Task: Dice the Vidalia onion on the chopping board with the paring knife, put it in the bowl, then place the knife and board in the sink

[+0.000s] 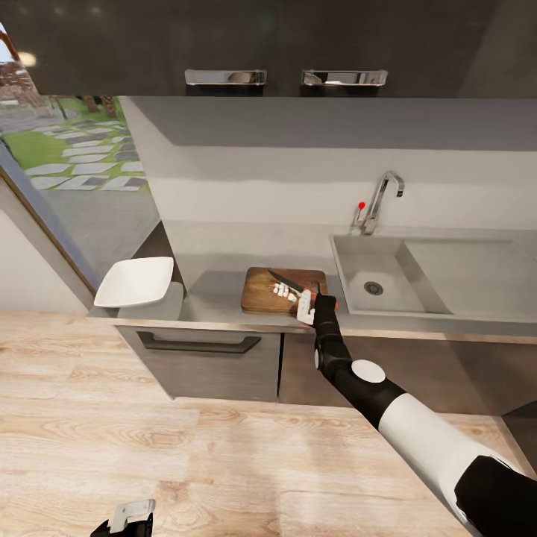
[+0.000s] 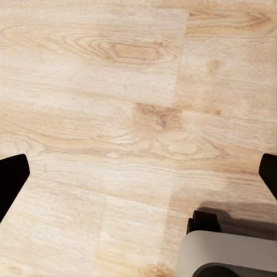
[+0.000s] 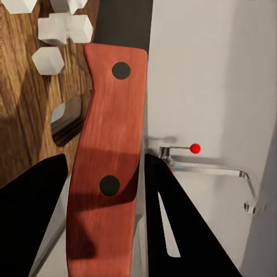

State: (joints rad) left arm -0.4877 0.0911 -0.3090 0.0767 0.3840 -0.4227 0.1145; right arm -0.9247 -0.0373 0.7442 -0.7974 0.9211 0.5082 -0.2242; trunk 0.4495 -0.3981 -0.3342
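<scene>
The dark wooden chopping board lies on the grey countertop, just left of the sink. The Vidalia onion is a cluster of small white cubes on the board, and in the right wrist view the onion cubes sit on the board. My right gripper is at the board's right front corner, shut on the paring knife's reddish handle. The dark blade points back-left over the board. The white bowl stands at the counter's left end. My left gripper hangs low over the floor, open.
The chrome faucet with a red knob stands behind the sink, whose drainboard extends to the right. Dark cabinets with a bar handle sit under the counter. Pale wooden floor spreads in front. A window is on the left.
</scene>
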